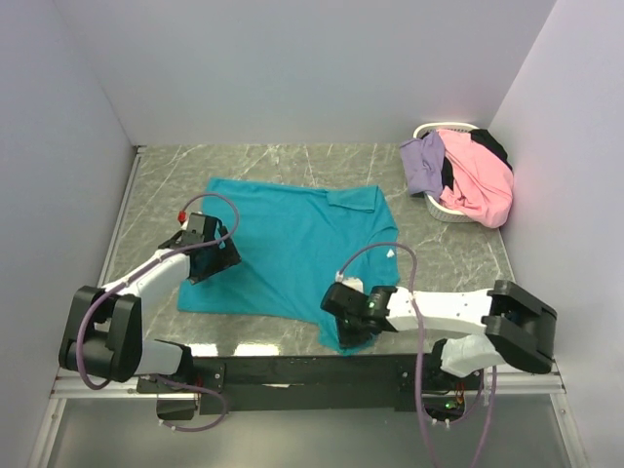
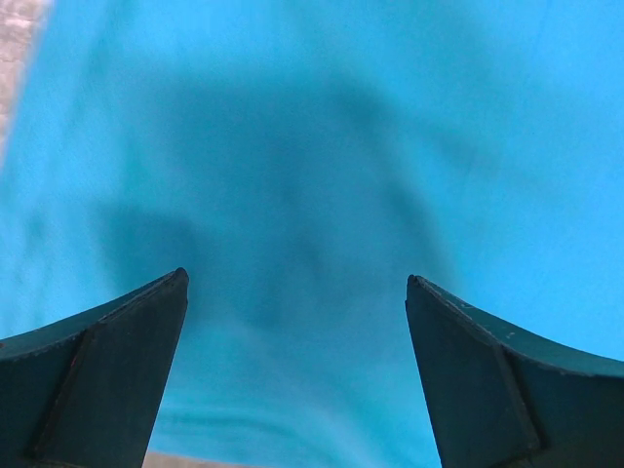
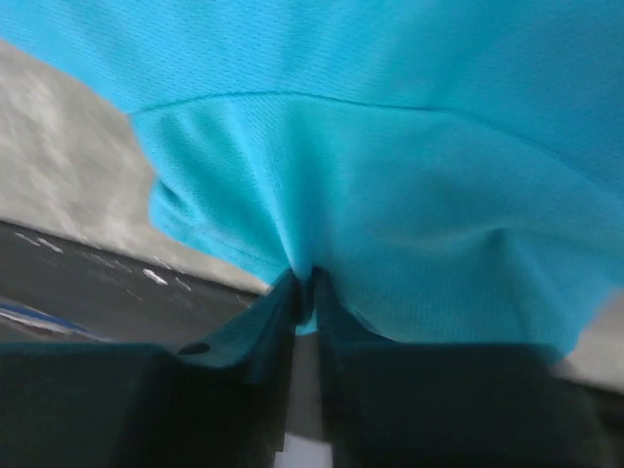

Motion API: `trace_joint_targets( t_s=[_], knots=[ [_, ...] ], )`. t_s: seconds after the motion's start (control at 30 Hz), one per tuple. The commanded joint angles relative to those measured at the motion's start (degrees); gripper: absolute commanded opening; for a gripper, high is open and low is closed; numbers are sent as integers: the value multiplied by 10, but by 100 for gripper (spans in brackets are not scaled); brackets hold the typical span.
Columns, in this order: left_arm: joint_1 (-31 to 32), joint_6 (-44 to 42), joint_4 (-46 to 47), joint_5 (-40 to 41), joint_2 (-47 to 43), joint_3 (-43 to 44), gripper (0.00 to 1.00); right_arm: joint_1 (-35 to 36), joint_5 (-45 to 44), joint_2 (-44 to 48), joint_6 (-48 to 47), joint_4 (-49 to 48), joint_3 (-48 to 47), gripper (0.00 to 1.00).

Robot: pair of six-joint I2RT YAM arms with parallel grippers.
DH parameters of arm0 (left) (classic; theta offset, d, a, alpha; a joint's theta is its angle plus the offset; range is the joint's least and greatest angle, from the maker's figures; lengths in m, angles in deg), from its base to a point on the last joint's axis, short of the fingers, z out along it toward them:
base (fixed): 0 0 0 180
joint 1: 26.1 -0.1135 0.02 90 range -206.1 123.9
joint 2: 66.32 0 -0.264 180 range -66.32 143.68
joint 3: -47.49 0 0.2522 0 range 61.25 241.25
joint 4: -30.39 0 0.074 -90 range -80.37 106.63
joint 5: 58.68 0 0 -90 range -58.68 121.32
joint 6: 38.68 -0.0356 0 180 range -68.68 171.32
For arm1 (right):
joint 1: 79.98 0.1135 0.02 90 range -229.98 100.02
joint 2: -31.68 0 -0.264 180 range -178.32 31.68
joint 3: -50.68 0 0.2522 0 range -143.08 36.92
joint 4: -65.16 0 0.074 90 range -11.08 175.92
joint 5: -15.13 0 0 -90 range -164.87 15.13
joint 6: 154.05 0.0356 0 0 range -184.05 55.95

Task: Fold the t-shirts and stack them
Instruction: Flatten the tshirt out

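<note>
Top external view: teal shirt spread, one hem pinched

Grey bench [image 1: 292,161] carries the teal shirt [image 1: 292,244], flat near its middle. Far right, a basket [image 1: 441,212] holds a pink shirt [image 1: 478,180], lavender shirt [image 1: 422,164] and black shirt [image 1: 495,148] (heaped, unfolded). Left tool [image 2: 297,281] stands wide open over the teal shirt's left side. Right tool [image 3: 304,276] is clamped on its near hem.
</note>
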Motion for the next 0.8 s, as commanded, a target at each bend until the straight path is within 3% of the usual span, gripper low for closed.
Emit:
trace_joint_targets(
  t_s=[0.0, 0.03, 0.13, 0.23, 0.27, 0.37, 0.4, 0.5, 0.6, 0.77],
  knots=[
    [-2, 11, -26, -1, -36, 36, 99, 31, -65, 75, 98, 150, 3, 39],
    [-2, 12, -27, -4, -40, 37, 99, 30, -108, 93, 104, 162, -3, 50],
    [-2, 3, -15, -33, -63, 44, 99, 26, -229, 155, 121, 215, -56, 63],
    [-2, 3, -12, -48, -85, 62, 99, -22, -298, 203, 86, 212, -123, 70],
    [-2, 3, -12, -48, -89, 77, 99, -69, -297, 223, 45, 176, -128, 70],
    [-2, 1, -10, -49, -77, 119, 99, -170, -231, 252, -52, 66, -118, 70],
    [-2, 0, -6, -52, -71, 129, 99, -237, -202, 256, -72, 36, -116, 69],
    [-2, 7, 20, -54, -38, 166, 99, -313, -142, 231, -128, -32, -137, 68],
    [-2, 19, 27, -32, 6, 210, 99, -341, -127, 164, -159, -71, -196, 70],
    [-2, 21, 27, -20, 80, 264, 100, -452, -28, 6, -173, -158, -242, 66]
  ],
)
